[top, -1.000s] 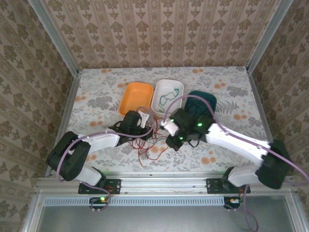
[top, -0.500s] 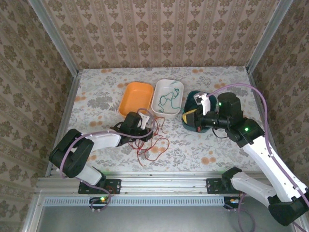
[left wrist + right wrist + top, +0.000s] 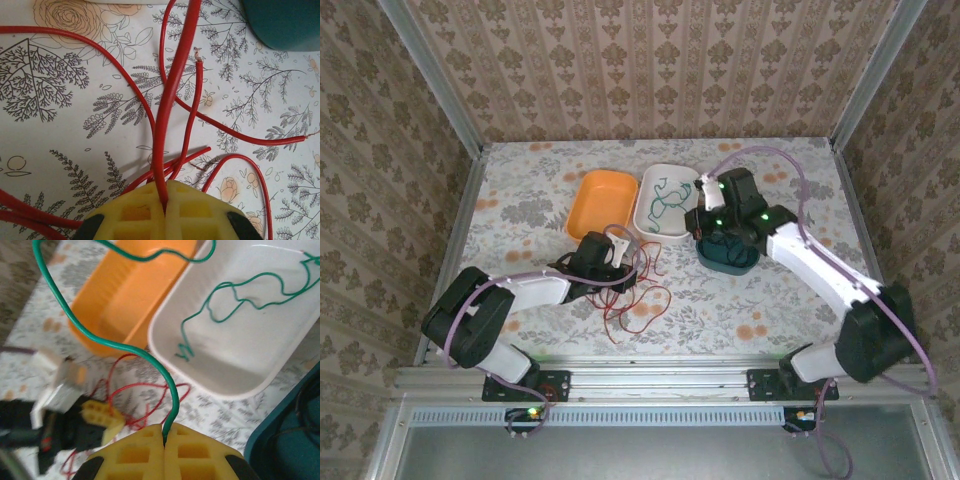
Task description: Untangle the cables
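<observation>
Two cables gripped | green cable point(image 3: 102, 341): pinched in the closed right tool point(image 3: 165, 437), looping above orange tray point(image 3: 125, 305) and white tray point(image 3: 240, 375) (more green lies there) | red cables point(image 3: 172, 95): heaped on worktop point(image 3: 60, 150), one clamped by left tool point(image 3: 165, 200) | step: probably sorting green out | next: lower over white tray, then let go.

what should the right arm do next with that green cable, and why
Probably carry it over the white tray and let go: the right end effector is shut on the green cable beside that tray, where another green cable lies.
</observation>
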